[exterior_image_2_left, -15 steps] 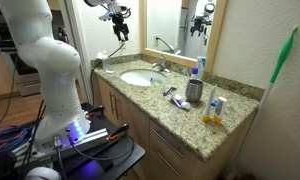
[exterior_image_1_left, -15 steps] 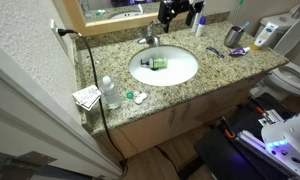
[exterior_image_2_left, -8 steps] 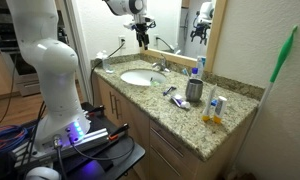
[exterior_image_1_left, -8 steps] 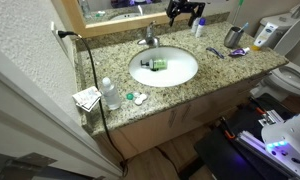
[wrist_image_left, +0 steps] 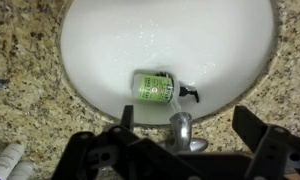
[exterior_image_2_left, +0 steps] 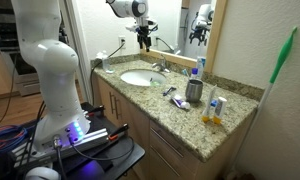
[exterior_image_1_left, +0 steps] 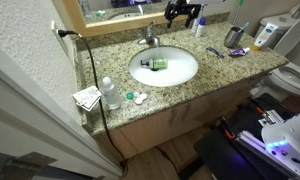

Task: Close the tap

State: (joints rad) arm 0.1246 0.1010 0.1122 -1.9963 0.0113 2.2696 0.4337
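The tap [exterior_image_1_left: 148, 38] is a small chrome faucet at the back rim of the white sink [exterior_image_1_left: 182, 72]. It also shows in an exterior view [exterior_image_2_left: 162, 66]. In the wrist view the tap [wrist_image_left: 180, 128] stands between my two dark fingers, its spout over the basin [wrist_image_left: 160, 35]. A thin pale streak runs from the spout into the basin. My gripper [wrist_image_left: 180, 152] is open and empty, hovering above the tap without touching it. It shows in both exterior views [exterior_image_1_left: 180, 12] [exterior_image_2_left: 143, 38]. A green soap bottle [wrist_image_left: 155, 88] lies in the basin.
A metal cup [exterior_image_1_left: 233, 37] and toiletries stand on the granite counter [exterior_image_1_left: 220, 65] beside the sink. A clear bottle [exterior_image_1_left: 110, 92] and papers [exterior_image_1_left: 87, 97] sit at the other end. A black cable [exterior_image_1_left: 90, 70] hangs from the wall. The mirror [exterior_image_2_left: 175, 25] is right behind the tap.
My gripper has moved across the counter toward the sink and dropped slightly, now sitting over the tap. Nothing on the counter has moved.
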